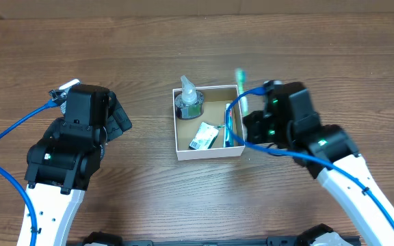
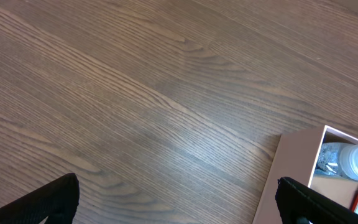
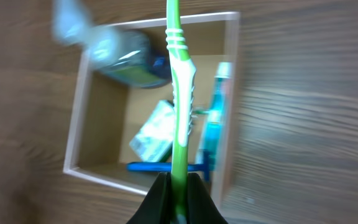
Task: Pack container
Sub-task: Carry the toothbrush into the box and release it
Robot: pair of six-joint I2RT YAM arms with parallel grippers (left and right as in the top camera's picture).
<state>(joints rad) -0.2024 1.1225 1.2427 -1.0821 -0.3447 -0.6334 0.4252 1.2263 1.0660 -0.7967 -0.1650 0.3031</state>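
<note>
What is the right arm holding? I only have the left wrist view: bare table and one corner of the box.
Observer: The right pincer is shut on a green toothbrush, held over the right side of the box.
Operator: Anything in the middle of the box?
Observer: A green-and-white packet lies there.
Operator: Where does my left pincer sit from above?
Observer: The left pincer is left of the box, with bare table between them.

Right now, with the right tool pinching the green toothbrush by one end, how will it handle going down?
The toothbrush looks like thin moulded plastic, so probably stiff and light. Pinched only at one end by the right tool, it may pivot or slip. Released, it will likely lie across the packet in the container.
</note>
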